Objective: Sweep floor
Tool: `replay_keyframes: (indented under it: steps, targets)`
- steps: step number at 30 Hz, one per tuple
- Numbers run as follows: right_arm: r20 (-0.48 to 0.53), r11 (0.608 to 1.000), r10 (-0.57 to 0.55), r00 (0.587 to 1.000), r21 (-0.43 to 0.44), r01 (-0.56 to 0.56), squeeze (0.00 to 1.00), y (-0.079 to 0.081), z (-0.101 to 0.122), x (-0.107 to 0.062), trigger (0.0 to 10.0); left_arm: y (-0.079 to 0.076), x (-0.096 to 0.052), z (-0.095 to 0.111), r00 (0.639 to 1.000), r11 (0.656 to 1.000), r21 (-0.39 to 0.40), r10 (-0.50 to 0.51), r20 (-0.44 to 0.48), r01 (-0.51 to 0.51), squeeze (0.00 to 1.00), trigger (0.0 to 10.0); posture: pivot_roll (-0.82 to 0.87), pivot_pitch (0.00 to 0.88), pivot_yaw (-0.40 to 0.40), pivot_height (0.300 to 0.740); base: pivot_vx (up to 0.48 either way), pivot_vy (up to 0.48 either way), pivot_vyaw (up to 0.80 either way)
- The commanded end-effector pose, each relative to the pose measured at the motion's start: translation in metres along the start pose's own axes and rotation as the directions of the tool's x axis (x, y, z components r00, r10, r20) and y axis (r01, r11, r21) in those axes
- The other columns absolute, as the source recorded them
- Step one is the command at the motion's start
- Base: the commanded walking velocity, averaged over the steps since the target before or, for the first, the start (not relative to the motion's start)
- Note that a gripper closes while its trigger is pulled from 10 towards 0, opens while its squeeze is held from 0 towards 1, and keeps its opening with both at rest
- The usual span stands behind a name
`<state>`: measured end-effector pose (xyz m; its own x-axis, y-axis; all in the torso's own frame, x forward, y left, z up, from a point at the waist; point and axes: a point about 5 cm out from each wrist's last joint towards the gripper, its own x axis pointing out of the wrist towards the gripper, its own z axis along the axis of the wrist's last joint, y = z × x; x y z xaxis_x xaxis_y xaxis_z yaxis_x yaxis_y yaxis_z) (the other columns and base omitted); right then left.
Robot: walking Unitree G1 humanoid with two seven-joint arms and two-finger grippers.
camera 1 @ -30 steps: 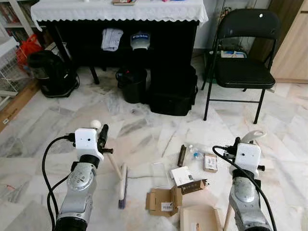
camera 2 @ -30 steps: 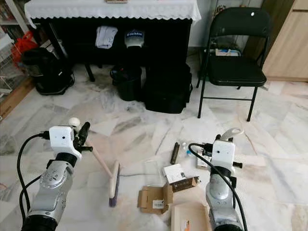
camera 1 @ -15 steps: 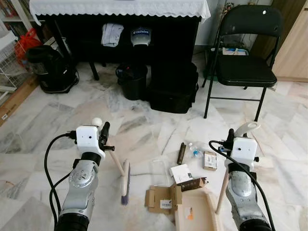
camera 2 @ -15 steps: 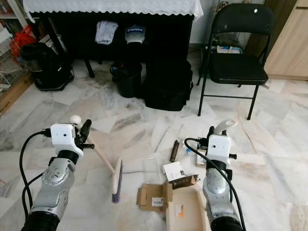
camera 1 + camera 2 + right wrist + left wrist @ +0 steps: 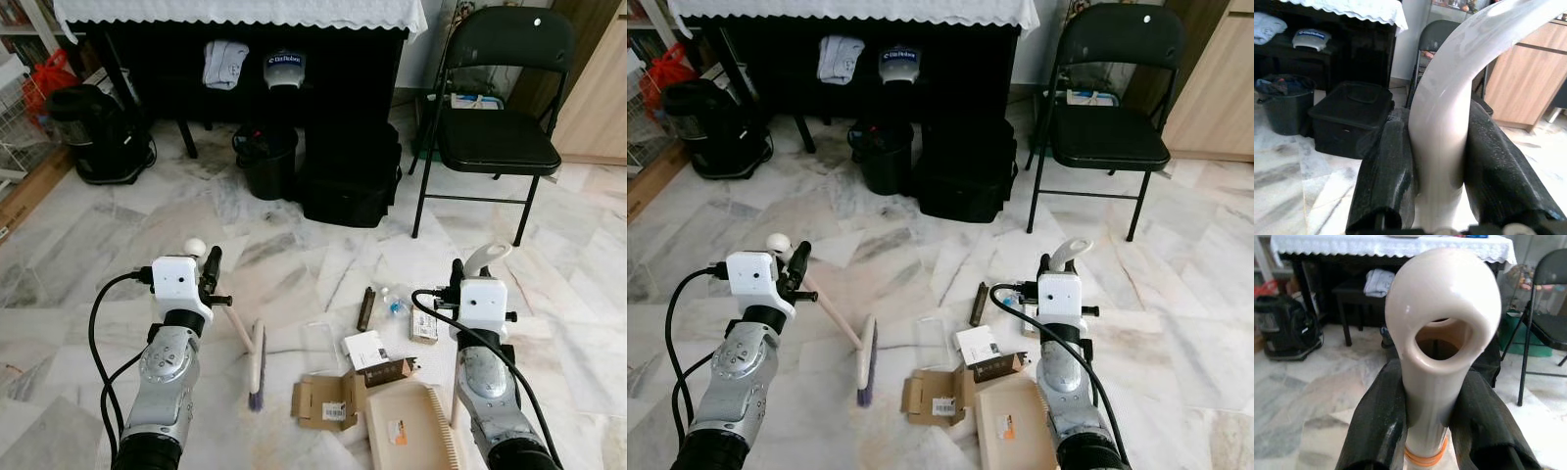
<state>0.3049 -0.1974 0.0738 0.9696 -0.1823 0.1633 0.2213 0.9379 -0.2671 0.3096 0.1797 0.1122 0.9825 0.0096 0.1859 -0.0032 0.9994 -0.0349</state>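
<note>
Left eye view: left claw (image 5: 209, 277) is clamping the brush (image 5: 256, 365) handle, bristles resting on the floor (image 5: 294, 255) beside cardboard (image 5: 325, 402). Right claw (image 5: 458, 277) is gripping the dustpan (image 5: 411, 431) handle, pan sitting near the scraps.

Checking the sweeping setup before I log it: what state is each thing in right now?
Left gripper: shut on the broom handle.
Right gripper: shut on the dustpan handle.
Broom: tilted, bristle head down on the floor.
Dustpan: pan on the floor beside the litter.
Cardboard box: flaps open.
Folding chair: unfolded, standing.
Black storage box: lid on.
</note>
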Motion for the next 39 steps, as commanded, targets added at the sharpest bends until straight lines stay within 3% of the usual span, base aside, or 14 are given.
replay_keyframes:
  steps: [1, 15, 22, 34, 39]
  targets:
    - [0.043, 0.999, -0.029, 0.999, -0.045, 0.030, 0.00, -0.003, 0.006, 0.005, 10.0, -0.002, 0.003, 0.005, 0.999, 1.000, -0.018, -0.001, 0.035, 0.001, 0.00, 10.0, -0.04, 0.154, 0.010, 0.740, 0.000, 0.000, 0.00]
    - [0.033, 0.995, 0.028, 0.999, -0.094, -0.025, 0.00, 0.004, 0.002, 0.006, 10.0, -0.002, -0.001, 0.004, 0.999, 1.000, -0.018, -0.010, 0.040, 0.010, 0.00, 10.0, -0.02, 0.166, 0.005, 0.740, 0.000, 0.000, 0.00]
    - [-0.065, 0.993, 0.001, 0.998, 0.114, 0.007, 0.00, 0.007, -0.003, 0.012, 10.0, -0.003, -0.003, 0.004, 0.999, 1.000, -0.022, -0.021, 0.033, 0.022, 0.00, 10.0, -0.02, 0.181, 0.003, 0.740, 0.000, 0.000, 0.00]
    - [-0.052, 0.994, 0.025, 0.998, 0.104, -0.020, 0.00, 0.006, 0.000, 0.016, 10.0, -0.005, -0.008, 0.002, 0.999, 0.999, -0.033, -0.027, 0.024, 0.028, 0.00, 10.0, -0.02, 0.197, -0.008, 0.740, 0.000, 0.000, 0.00]
    - [-0.014, 0.997, 0.054, 0.998, 0.054, -0.053, 0.00, 0.008, 0.004, 0.017, 10.0, -0.005, -0.008, 0.001, 0.999, 0.999, -0.037, -0.022, 0.024, 0.023, 0.00, 10.0, -0.02, 0.195, -0.013, 0.740, 0.000, 0.000, 0.00]
